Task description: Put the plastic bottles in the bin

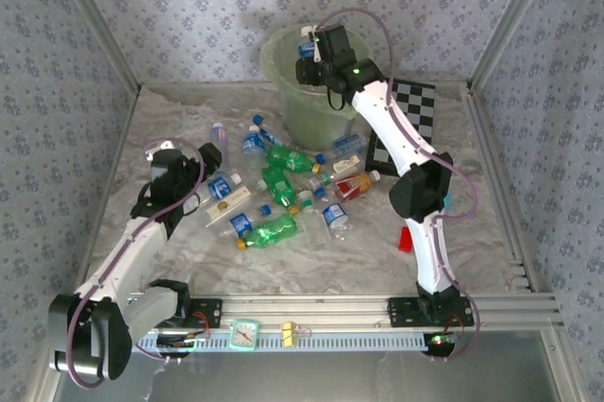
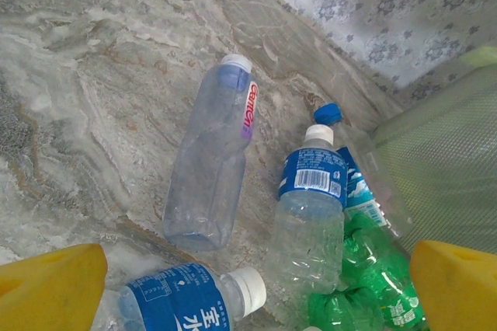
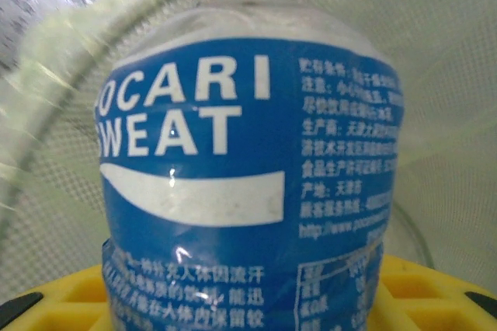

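R hand (image 1: 310, 55) clamped on 1 clear plastic bottle (image 3: 248, 168), blue label "POCARI SWEAT", held over round pale green bin (image 1: 297, 114). L hand (image 1: 208, 159) wide open, empty, above counter (image 1: 311, 265). Approx. 12 more bottles (image 1: 278, 185) lying on counter: 3 green, 1 reddish, rest clear.

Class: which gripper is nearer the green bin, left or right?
Right. The right gripper is over the bin, shut on a blue-labelled bottle; the left gripper is over loose bottles on the table.

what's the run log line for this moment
right hand: shut on bottle, over bin | left hand: open, above loose bottles on table | step: release pending
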